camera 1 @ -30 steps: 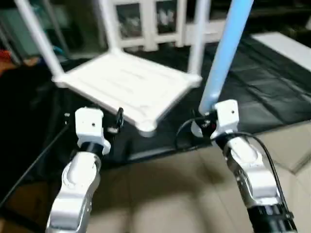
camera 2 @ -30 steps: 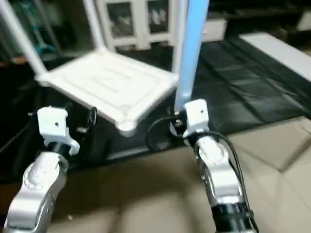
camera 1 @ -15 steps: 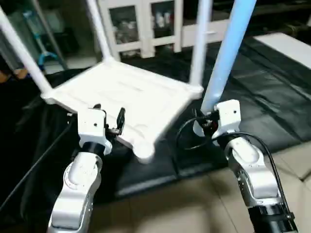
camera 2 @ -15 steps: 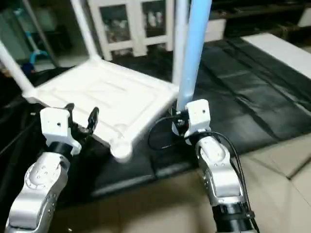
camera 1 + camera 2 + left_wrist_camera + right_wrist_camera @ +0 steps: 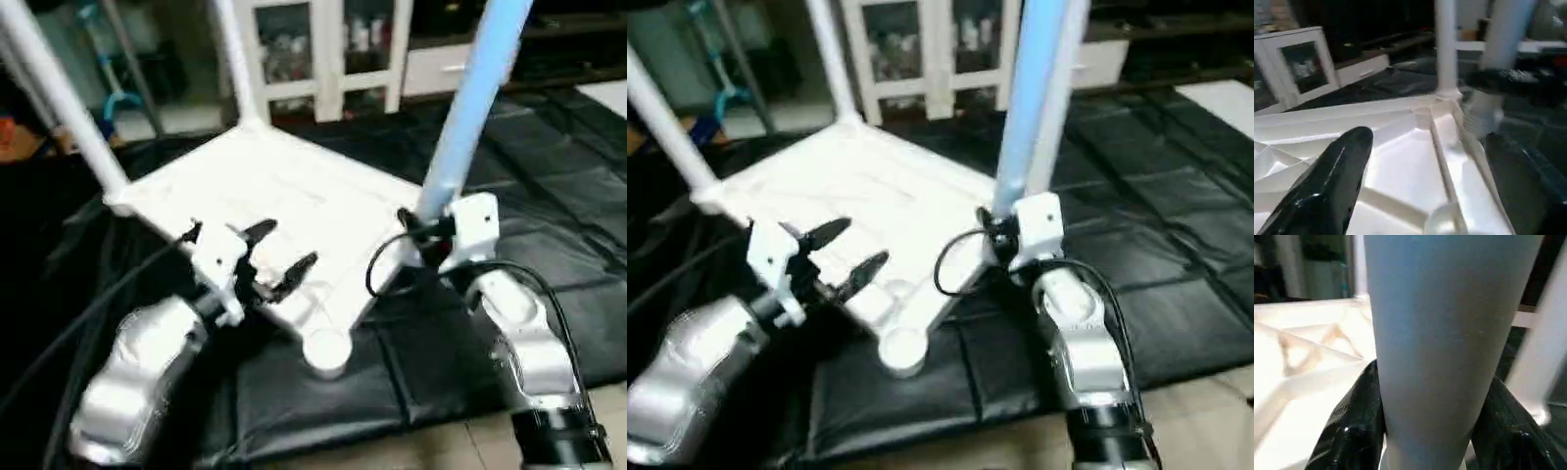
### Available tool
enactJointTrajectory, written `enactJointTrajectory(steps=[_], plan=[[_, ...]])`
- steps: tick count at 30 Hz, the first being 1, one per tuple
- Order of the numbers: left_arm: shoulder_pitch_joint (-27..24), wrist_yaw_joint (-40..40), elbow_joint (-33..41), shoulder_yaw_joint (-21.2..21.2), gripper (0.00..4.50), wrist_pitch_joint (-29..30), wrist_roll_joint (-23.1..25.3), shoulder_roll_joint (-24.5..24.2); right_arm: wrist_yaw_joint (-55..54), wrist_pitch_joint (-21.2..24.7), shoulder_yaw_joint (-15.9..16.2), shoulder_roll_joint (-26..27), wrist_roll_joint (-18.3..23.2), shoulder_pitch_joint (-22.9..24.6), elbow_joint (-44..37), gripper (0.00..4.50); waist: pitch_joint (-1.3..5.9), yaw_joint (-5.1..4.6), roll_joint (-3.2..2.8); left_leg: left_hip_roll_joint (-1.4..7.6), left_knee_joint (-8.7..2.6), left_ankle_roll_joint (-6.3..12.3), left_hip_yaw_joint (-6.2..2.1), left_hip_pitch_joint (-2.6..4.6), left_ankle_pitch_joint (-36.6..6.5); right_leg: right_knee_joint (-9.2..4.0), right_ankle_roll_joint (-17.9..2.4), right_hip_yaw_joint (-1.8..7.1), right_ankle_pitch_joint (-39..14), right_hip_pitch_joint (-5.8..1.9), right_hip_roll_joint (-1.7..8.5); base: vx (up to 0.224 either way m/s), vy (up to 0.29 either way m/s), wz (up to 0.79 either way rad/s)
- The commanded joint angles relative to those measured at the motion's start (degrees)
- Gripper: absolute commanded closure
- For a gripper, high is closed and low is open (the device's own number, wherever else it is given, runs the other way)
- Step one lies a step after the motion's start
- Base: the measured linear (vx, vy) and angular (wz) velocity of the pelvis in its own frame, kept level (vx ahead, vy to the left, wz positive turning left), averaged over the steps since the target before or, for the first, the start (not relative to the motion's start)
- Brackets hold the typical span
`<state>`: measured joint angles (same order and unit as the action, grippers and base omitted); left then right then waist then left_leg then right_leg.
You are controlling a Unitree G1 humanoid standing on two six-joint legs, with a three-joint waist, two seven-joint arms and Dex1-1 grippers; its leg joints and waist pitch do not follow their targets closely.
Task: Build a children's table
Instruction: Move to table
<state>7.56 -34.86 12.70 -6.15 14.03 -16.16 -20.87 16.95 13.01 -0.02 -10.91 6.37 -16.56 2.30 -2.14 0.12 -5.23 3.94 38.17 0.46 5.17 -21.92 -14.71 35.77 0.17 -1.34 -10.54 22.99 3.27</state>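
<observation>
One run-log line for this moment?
right gripper: shut on loose leg | left gripper: open over tabletop | near corner socket: empty

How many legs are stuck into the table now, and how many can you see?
3 stand in the upside-down tabletop: a left leg, a far leg and a right leg. A fourth leg is held by the right end effector.

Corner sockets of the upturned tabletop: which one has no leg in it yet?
The near corner socket, closest to the robot, between its two arms: an open round cup. The others visible carry upright legs; the right gripper holds the loose leg.
</observation>
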Motion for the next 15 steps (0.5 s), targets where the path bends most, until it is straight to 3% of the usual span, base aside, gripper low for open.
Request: enactJointTrajectory(steps=[1, 2, 3, 4, 6, 7, 8, 10, 13, 15], plan=[[1.57, -5.84, -2.60, -1.83, 0.03, 1.74, -0.90, -2.16, 1.83, 0.37, -0.52, -1.02, 1.30, 0.06, -1.35, 2.64, 2.12, -1.06, -0.63, 7.15, -7.17, -3.38, -2.50, 2.05, -22.22, -3.22, -11.49, 1.51, -8.86, -1.89, 3.32, -0.076, 0.027, 0.03], [1.76, -6.42, -2.89, -2.04, 0.01, 1.89, -0.94, -2.47, 2.05, 0.42, -0.58, -1.16, 1.39, 0.09, -1.41, 2.64, 1.75, -1.19, 0.03, 6.77, -7.20, -3.83, -1.88, 2.27, -27.24, -4.19, -11.10, 2.04, -16.03, -1.76, 4.08, -0.082, 0.025, 0.12], [2.65, -9.21, -4.12, -3.11, 0.01, 2.59, -1.08, -3.82, 3.09, 0.54, -0.74, -1.91, 1.73, 0.19, -1.70, 2.64, 1.62, -1.16, 0.23, 6.61, -7.12, -3.87, -1.63, 2.41, -28.29, -4.63, -10.70, 2.33, -19.65, -1.65, 4.46, -0.077, 0.012, 0.15], [3.52, -11.45, -5.47, -4.28, 0.01, 2.61, -0.44, -5.06, 4.51, 1.33, -1.08, -2.52, 2.95, 0.34, -2.29, 2.64, 1.37, -1.22, 0.05, 6.42, -6.99, -3.97, -1.30, 2.68, -29.41, -5.40, -9.39, 2.75, -26.25, -1.26, 4.82, -0.077, 0.012, 0.15], [5.15, -13.59, -7.94, -5.66, 0.01, 2.29, 1.02, -6.52, 7.12, 2.93, -1.78, -3.53, 5.35, 0.62, -3.57, 2.64, 1.05, -1.71, -0.09, 6.64, -7.14, -3.99, -1.24, 2.53, -30.48, -5.97, -7.77, 2.89, -31.79, -1.23, 5.12, -0.071, 0.001, 0.10], [5.99, -14.32, -9.05, -6.15, 0.01, 2.07, 1.64, -7.04, 8.37, 3.76, -2.02, -4.08, 6.39, 0.76, -4.15, 2.64, 1.25, -1.97, -0.27, 6.82, -7.27, -4.21, -1.33, 2.46, -30.25, -5.89, -6.96, 2.83, -32.00, -1.33, 5.04, -0.066, 0.002, 0.08], [7.09, -15.24, -10.27, -6.76, 0.01, 2.01, 2.25, -7.54, 10.29, 4.45, -2.16, -4.91, 7.70, 1.05, -4.90, 2.64, 1.46, -2.38, -0.32, 6.87, -7.41, -3.98, -1.46, 1.91, -28.82, -5.62, -7.11, 2.79, -30.22, -1.87, 5.16, -0.055, 0.006, 0.02], [9.10, -17.27, -12.24, -7.89, 0.01, 1.75, 3.03, -8.33, 13.48, 6.02, -2.10, -6.68, 9.41, 1.61, -5.97, 2.64, 1.46, -2.66, -0.28, 6.97, -7.52, -3.44, -1.58, 1.31, -26.88, -5.54, -7.71, 2.76, -28.28, -2.22, 5.37, 0.000, 0.000, 0.00], [11.75, -19.79, -15.32, -9.26, 0.01, 0.06, 4.53, -8.63, 17.56, 7.65, -1.10, -9.75, 10.21, 2.71, -7.13, 2.64, 1.28, -3.32, 0.06, 6.87, -7.16, -2.36, -1.36, 1.40, -26.41, -6.25, -7.60, 2.87, -31.62, -1.92, 5.49, 0.000, 0.000, 0.00], [13.24, -21.91, -17.68, -10.71, 0.01, -1.37, 5.86, -9.13, 19.83, 8.66, -0.38, -11.61, 10.80, 3.41, -7.96, 2.64, 1.37, -3.63, 0.10, 6.87, -7.00, -1.93, -1.50, 1.03, -25.25, -6.22, -7.63, 2.88, -33.14, -2.11, 5.88, 0.000, 0.000, 0.00]])
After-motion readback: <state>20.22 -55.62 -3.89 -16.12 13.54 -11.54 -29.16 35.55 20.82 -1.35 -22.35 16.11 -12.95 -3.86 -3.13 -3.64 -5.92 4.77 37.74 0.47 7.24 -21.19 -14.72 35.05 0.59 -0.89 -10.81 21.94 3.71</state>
